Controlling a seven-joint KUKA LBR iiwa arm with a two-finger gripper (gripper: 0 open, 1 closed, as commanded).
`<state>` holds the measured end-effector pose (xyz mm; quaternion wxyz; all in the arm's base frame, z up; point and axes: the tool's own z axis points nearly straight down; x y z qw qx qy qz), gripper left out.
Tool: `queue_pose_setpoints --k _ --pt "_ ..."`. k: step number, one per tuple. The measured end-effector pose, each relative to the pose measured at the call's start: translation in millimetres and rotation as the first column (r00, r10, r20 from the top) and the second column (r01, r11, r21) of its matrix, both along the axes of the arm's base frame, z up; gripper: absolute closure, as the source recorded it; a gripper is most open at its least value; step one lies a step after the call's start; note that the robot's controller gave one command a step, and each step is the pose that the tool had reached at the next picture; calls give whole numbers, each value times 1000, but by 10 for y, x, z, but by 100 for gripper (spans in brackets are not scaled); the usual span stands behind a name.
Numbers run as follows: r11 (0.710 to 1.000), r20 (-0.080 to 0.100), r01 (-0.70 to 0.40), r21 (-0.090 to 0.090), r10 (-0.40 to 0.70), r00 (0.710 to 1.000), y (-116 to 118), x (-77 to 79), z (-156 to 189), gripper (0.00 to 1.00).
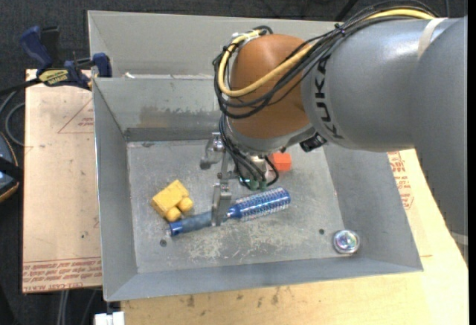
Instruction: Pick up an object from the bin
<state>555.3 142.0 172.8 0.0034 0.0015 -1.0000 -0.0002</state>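
Note:
A blue hairbrush (236, 211) lies across the middle of the bin floor, bristle head to the right and handle pointing lower left. My gripper (236, 201) hangs from the orange-domed wrist directly above it and stands open. One slim finger (220, 204) reaches down to the brush's neck, while the other sits higher, just behind the bristle head. Nothing is held between them. A yellow toy block (172, 200) lies to the left of the brush handle. A small orange cube (281, 162) sits just right of the gripper, partly hidden by the wrist.
A small shiny round disc (345, 242) lies in the bin's front right corner. The large grey arm covers the bin's upper right part. The bin's sloped walls rise on all sides.

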Motion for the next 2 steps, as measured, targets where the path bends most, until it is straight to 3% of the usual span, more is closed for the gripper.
queue_pose_setpoints --k 1,2 --pt "1000 20 23 5 -23 1000 -512 -159 -1022 0" --pt "1000 23 22 5 -22 999 -505 -140 -980 100"
